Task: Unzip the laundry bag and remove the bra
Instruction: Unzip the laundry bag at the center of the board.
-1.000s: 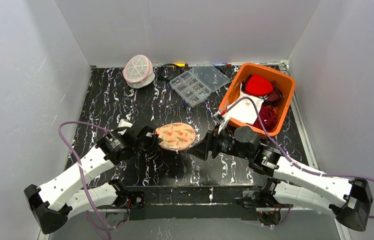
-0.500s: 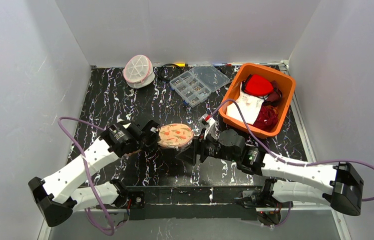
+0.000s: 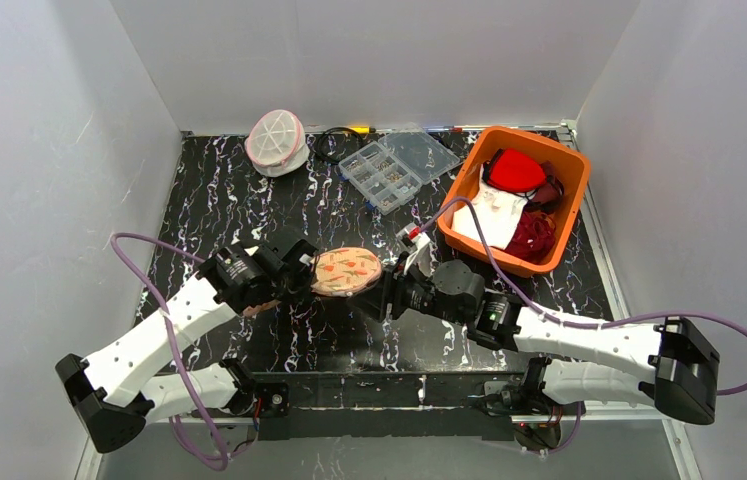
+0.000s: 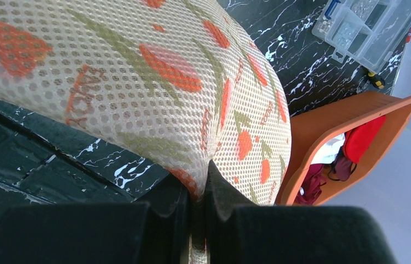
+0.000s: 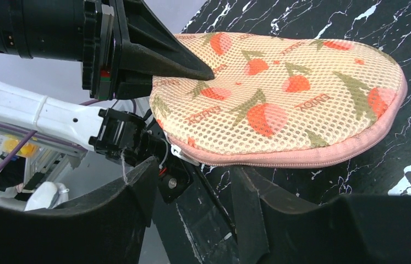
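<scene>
One oval pouch of perforated cream mesh, printed with orange fruit and green leaves and edged by a pink zip rim, is at mid-worktop. Left hand, reaching rightward, is clenched on its left edge. Right hand, reaching leftward, has jaws parted at the opposite rim, grasping nothing. One laundry bag, a white ribbed mesh dome with a pink rim, stands back-left, well apart from both.

White walls on three sides; black marbled tabletop.
</scene>
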